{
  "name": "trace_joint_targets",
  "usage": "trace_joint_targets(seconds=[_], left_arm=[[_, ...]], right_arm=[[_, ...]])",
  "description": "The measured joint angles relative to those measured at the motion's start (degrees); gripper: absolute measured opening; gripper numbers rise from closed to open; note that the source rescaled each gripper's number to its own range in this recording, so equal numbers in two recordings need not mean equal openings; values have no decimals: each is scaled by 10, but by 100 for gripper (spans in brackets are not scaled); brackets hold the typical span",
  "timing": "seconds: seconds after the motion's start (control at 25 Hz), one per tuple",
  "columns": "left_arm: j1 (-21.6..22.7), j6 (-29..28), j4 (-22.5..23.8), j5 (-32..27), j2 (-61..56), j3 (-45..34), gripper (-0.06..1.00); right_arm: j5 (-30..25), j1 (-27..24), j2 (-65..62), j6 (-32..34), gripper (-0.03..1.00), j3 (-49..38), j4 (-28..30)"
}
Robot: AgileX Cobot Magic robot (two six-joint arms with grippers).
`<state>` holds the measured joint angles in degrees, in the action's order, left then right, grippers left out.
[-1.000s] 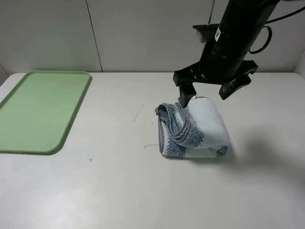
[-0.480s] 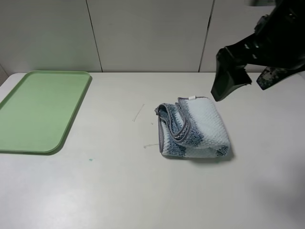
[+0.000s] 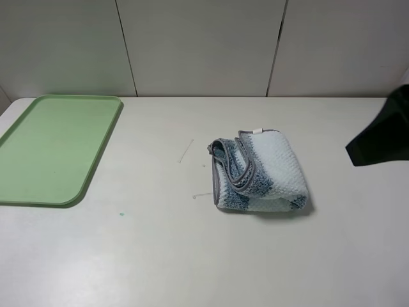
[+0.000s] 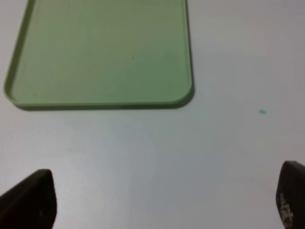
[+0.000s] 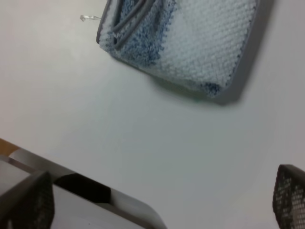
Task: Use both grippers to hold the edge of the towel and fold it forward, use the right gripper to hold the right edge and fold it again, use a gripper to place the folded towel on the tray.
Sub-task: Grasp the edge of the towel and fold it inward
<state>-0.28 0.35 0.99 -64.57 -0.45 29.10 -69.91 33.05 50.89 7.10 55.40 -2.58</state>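
Holding left end effector (image 4: 159,202) and right end effector (image 5: 162,200) wide open, gripping nothing. Resting folded towel (image 3: 261,171) on tabletop (image 3: 192,256), untouched, with pale green tray (image 3: 54,147) at its 9 o'clock, well apart.

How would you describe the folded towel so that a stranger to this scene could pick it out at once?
Start from the white table, with a pale green tray at its left end. Right of the middle, well apart from the tray, lies the towel. It is the only soft thing: a fluffy bundle, white and blue-grey striped with grey hems.
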Motion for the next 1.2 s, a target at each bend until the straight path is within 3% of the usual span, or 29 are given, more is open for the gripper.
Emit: trace_joint_targets(seconds=[0.32, 0.56, 0.88, 1.2], left_arm=[[0, 0, 0, 0, 0, 0, 91], [0, 0, 0, 0, 0, 0, 91], [0, 0, 0, 0, 0, 0, 91], [0, 0, 0, 0, 0, 0, 91]], right_arm=[[-1, -16, -159, -2, 100, -87, -5], [5, -124, -289, -23, 100, -162, -6], [104, -276, -442, -49, 100, -228, -6], [112, -342, -511, -49, 100, -272, 1]])
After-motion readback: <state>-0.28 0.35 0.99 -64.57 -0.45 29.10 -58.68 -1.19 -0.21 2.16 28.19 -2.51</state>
